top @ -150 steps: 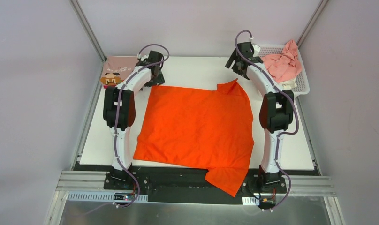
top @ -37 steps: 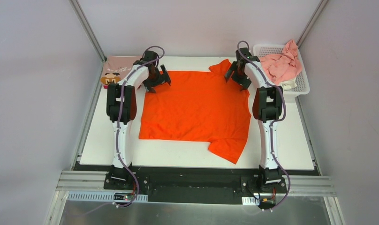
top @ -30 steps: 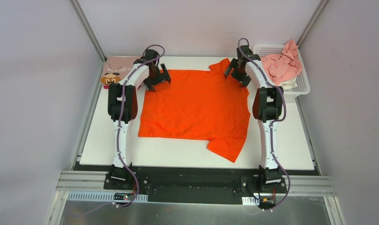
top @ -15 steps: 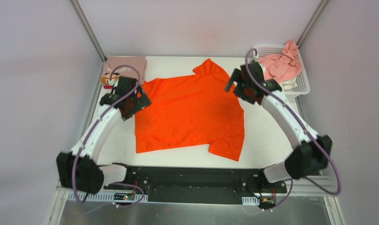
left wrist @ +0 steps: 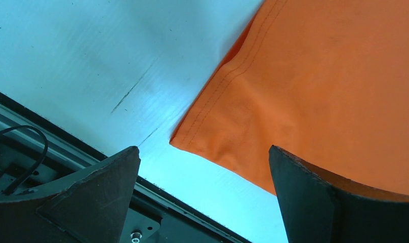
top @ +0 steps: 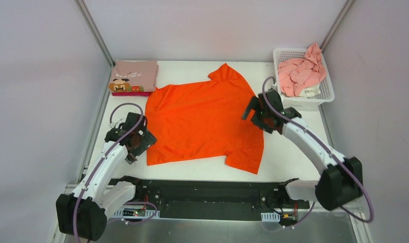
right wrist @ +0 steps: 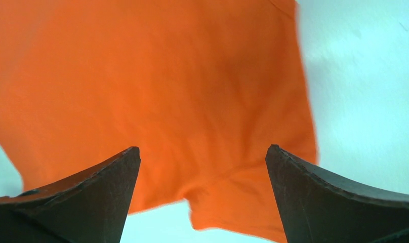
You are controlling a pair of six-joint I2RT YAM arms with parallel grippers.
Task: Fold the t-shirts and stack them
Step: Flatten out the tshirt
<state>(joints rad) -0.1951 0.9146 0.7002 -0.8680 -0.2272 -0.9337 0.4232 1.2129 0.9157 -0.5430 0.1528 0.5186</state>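
The bright orange t-shirt [top: 202, 121] lies spread flat on the white table, one sleeve at the far middle, the other at the near right. My left gripper [top: 137, 144] is open and empty just left of the shirt's near-left corner [left wrist: 192, 142]. My right gripper [top: 255, 115] is open and empty over the shirt's right edge; its view shows the near sleeve [right wrist: 243, 202] below. The dusty-pink shirt with a pixel face [top: 134, 76] lies folded at the far left on a magenta one [top: 131, 93]. Light pink shirts [top: 299, 73] are heaped in the basket.
The white lattice basket [top: 326, 96] stands at the far right corner. Grey enclosure walls with metal posts [top: 93, 33] close in the table. A black rail [top: 212, 190] runs along the table's near edge, also in the left wrist view [left wrist: 55, 152].
Both grippers moved away from the shirt's far edge and pulled back toward me, left to the near-left corner, right to the right edge. The shirt lies flat, slightly turned.
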